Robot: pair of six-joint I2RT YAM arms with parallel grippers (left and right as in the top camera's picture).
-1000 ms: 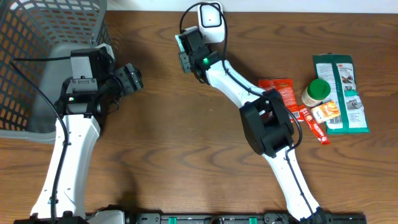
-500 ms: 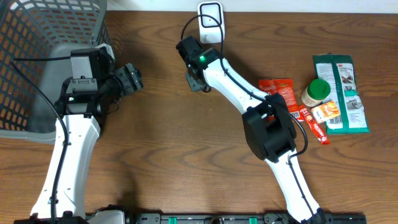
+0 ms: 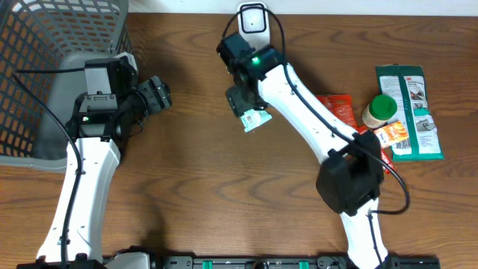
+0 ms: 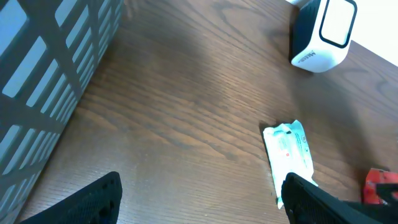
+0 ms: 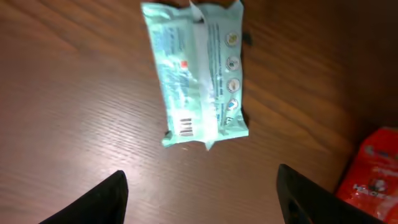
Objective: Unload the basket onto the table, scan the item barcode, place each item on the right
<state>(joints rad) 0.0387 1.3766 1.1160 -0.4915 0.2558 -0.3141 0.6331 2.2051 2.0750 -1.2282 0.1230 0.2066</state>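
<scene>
The item, a teal wipes packet (image 3: 255,120) (image 5: 196,74), lies flat on the wooden table, its barcode (image 5: 185,126) facing up near one end. My right gripper (image 3: 242,98) (image 5: 202,200) hovers just above it, open, with nothing between its fingers. The white barcode scanner (image 3: 252,21) (image 4: 323,34) stands at the table's far edge, behind the packet. My left gripper (image 3: 157,95) (image 4: 200,205) is open and empty over bare wood to the left; the packet (image 4: 289,155) shows by its right finger (image 4: 317,202).
A grey mesh basket (image 3: 45,45) (image 4: 50,74) fills the far left. At the right lie a red packet (image 3: 336,108) (image 5: 373,168), a green-lidded jar (image 3: 381,110), a green pack (image 3: 409,112), a small orange packet (image 3: 392,134) and a red stick (image 3: 377,149).
My right arm swung away from the scanner toward the table's middle, its jaws opened, and the teal packet now lies loose on the wood. The left arm stayed still.
</scene>
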